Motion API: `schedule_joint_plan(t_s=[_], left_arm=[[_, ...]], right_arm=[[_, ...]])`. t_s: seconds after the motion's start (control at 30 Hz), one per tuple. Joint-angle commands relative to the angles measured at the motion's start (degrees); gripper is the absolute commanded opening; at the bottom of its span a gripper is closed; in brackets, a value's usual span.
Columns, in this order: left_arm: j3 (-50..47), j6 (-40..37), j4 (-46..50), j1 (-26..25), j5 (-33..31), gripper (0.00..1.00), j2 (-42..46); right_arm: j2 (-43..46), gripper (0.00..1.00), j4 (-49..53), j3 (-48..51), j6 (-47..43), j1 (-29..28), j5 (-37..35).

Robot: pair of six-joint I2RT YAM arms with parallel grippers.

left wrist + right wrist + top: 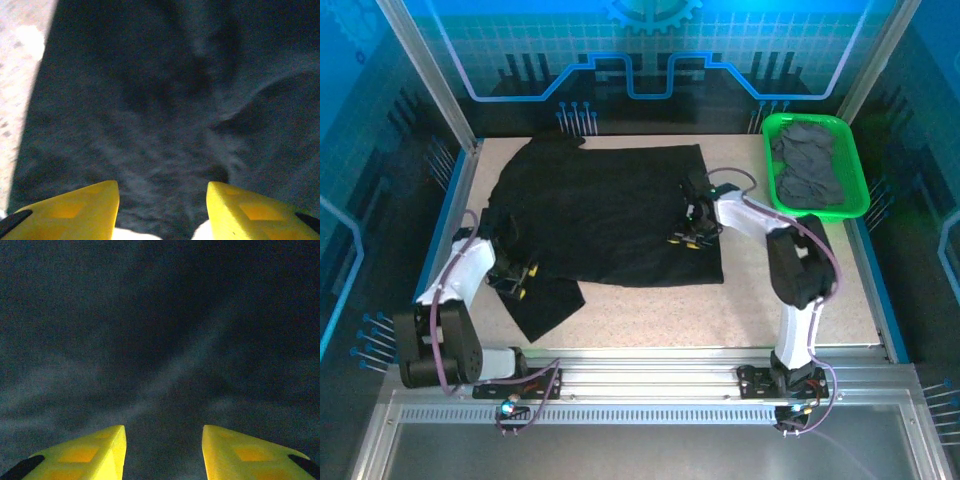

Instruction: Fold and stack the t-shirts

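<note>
the black t-shirt (610, 215) on the surface (800, 300) should handle as soft, limp cloth; grasp at a hem edge. left end effector (162, 187) and right end effector (163, 430) are spread over it, pinching nothing.

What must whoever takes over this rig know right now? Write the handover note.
Left hand: jaws apart, on the near-left part of the black cloth t-shirt.
Right hand: jaws apart, over its right side.
That shirt lies spread on the speckled table; dark grey t-shirts sit crumpled in the bright green plastic basket, far right.
Done: shirt laid out. Left: fold it, fold the grey ones, stack all.
</note>
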State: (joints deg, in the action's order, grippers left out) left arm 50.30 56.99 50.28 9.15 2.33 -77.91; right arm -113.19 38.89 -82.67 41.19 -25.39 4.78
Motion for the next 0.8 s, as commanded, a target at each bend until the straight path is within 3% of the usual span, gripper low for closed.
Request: schedule_joint_plan(t_s=[0.0, 0.2, 0.33, 0.47, 0.57, 0.77], left_arm=[[4.02, -1.15, -3.35, 0.08, 1.32, 0.51, -3.64], [5.27, -1.26, -7.95, 0.00, 7.93, 0.50, -4.58], [4.72, -2.57, -10.76, -0.05, 13.03, 0.49, -3.62], [4.60, -4.17, -7.05, -0.08, 14.09, 0.48, -1.89], [2.49, -4.63, -2.43, -0.39, 14.02, 0.46, 0.66], [-7.28, -1.13, 5.16, -5.32, 12.48, 0.47, 10.35]], right_arm=[[-7.33, 0.43, 9.28, -9.30, -1.94, 1.26, -1.40], [-16.01, 0.32, 23.53, -18.32, -0.53, 7.58, -6.12], [-14.81, 0.30, 24.56, -16.98, -0.52, 12.08, -8.48], [-14.09, 0.30, 22.17, -15.07, -0.63, 16.93, -6.19], [-13.07, 0.33, 18.39, -14.60, -1.47, 18.79, -1.05], [-6.80, 0.47, 16.91, -16.26, -5.50, 15.77, -0.49]])
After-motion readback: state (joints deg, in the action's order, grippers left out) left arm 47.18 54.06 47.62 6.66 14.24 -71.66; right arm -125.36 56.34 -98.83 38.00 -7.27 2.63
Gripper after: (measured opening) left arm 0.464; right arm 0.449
